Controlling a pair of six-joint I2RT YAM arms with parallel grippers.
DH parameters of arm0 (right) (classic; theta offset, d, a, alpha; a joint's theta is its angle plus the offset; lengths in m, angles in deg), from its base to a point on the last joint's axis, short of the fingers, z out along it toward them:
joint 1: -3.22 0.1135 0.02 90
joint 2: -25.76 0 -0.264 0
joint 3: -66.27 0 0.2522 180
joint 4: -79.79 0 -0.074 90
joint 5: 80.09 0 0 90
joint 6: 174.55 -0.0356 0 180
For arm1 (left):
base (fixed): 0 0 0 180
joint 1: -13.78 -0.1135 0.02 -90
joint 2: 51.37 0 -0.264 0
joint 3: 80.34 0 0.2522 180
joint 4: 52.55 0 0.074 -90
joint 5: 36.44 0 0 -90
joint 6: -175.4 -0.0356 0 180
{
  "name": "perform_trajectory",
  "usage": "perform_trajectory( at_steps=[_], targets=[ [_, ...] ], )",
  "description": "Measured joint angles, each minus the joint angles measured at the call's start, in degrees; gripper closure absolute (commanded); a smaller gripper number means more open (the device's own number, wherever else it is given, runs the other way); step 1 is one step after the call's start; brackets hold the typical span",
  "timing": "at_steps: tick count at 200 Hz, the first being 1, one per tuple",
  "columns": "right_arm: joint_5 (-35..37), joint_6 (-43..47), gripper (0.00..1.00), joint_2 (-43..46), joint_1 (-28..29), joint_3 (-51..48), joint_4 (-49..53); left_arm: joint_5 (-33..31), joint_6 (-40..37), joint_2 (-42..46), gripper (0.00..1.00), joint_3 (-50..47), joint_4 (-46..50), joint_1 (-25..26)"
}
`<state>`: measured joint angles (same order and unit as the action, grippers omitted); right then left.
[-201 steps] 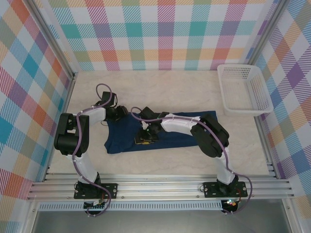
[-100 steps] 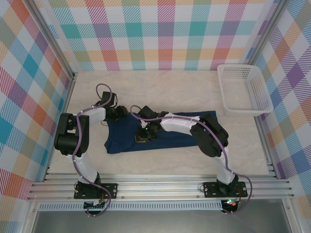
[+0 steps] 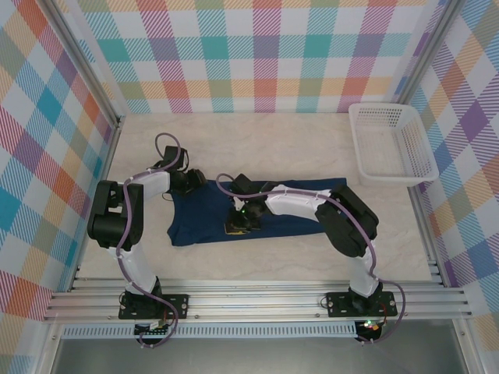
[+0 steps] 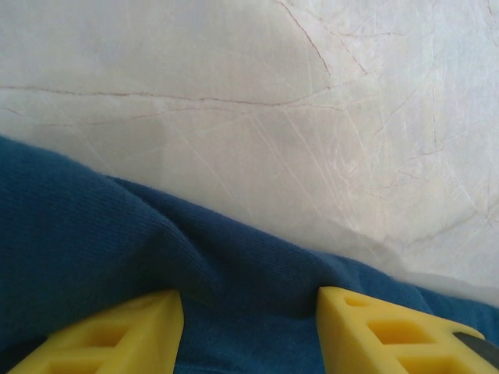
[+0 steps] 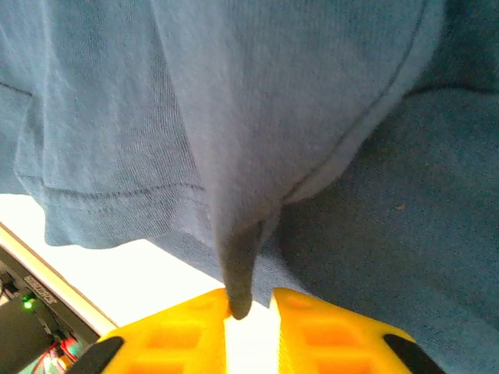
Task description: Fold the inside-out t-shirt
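Note:
The inside-out t-shirt (image 3: 199, 218) lies as a dark navy band across the middle of the table. My left gripper (image 3: 195, 181) rests on its far left corner. In the left wrist view the left gripper (image 4: 248, 294) is open, its yellow fingers apart with flat blue t-shirt cloth (image 4: 156, 265) between them. My right gripper (image 3: 238, 227) sits at the shirt's near edge. In the right wrist view the right gripper (image 5: 251, 294) stands narrowly open. A peaked fold of t-shirt cloth (image 5: 234, 257) ends at the left fingertip (image 5: 204, 305), and bright table shows in the gap.
A white plastic basket (image 3: 390, 144) stands at the back right corner. Bare marble-patterned table (image 3: 257, 148) lies beyond the shirt. Metal rails (image 3: 257, 300) run along the near edge, and checked walls close in the sides.
My right arm and gripper have shifted slightly right over the shirt. The left arm has stayed still on the shirt's corner.

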<state>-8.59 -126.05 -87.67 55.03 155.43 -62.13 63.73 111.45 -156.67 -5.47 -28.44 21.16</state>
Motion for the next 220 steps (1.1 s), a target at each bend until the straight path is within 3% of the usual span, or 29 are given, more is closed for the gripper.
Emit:
perform_trajectory(
  at_steps=[42, 75, 115, 139, 159, 220],
  targets=[
    [1.5, 2.2, 0.67, 0.7, -0.6, 0.0, 3.9, 0.0, -0.1, -0.2, 0.47, 1.0, 1.3, 0.0],
    [4.5, 7.0, 0.65, 6.4, -1.8, -0.1, 5.3, 0.1, -0.1, 1.6, 0.44, 1.3, 3.3, 0.0],
    [5.7, 9.9, 0.63, 8.9, -3.8, 0.1, 0.5, 2.4, 1.7, 18.8, 0.43, -6.4, 2.5, 0.5],
    [4.0, 9.8, 0.63, 5.8, -5.4, 2.1, -4.0, 6.1, 5.0, 30.3, 0.43, -17.3, 1.3, 1.7],
    [2.3, 9.9, 0.63, 0.7, -6.2, 6.3, -7.0, 8.3, 7.5, 34.2, 0.43, -25.2, 1.9, 3.8],
    [-0.7, 9.4, 0.65, -8.1, -8.4, 10.0, -9.5, 10.2, 9.9, 31.0, 0.46, -31.8, 0.0, 5.7]
  ],
)
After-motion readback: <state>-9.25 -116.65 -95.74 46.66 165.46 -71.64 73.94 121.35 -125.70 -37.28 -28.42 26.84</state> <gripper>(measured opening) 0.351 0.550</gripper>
